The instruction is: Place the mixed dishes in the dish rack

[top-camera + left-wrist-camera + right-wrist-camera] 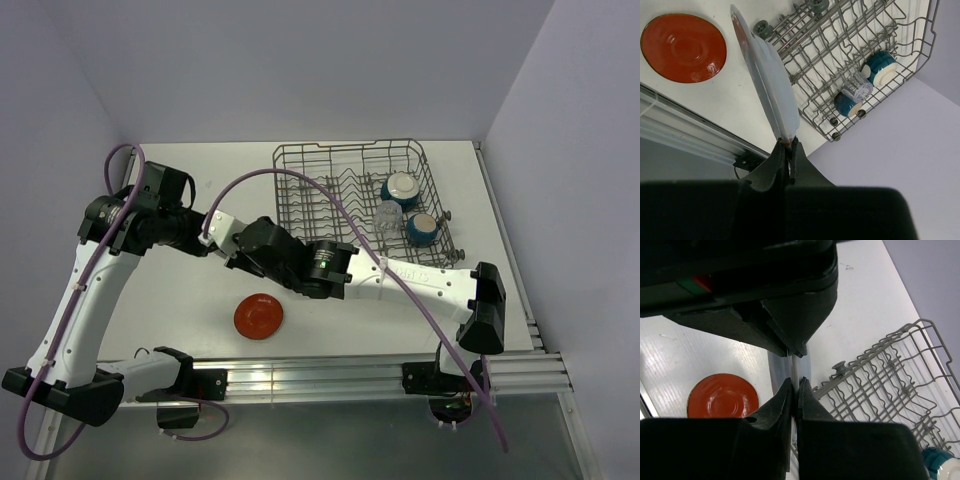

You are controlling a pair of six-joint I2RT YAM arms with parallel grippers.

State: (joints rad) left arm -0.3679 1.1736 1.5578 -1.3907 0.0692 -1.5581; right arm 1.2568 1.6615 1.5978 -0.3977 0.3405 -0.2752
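Left gripper point(788, 143) and right gripper point(795, 386) are both pinching the pale blue-grey plate point(771, 85) on edge in mid-air, just beside the dish rack point(360, 195) corner.
Each pair of fingers is clamping tight on neighbouring bits of the rim. I'm guessing glazed ceramic: stiff, fairly light, slick, and chippy if it's knocking against wire. A rim pinch is grabbing very little surface, so I'd be biting deeper and keeping it upright for the tines. The red-orange plate point(259, 316) is sitting on the table point(180, 290). The tumbler point(388, 215) is sitting in the rack between the far blue dish point(401, 187) and the near blue dish point(421, 228).
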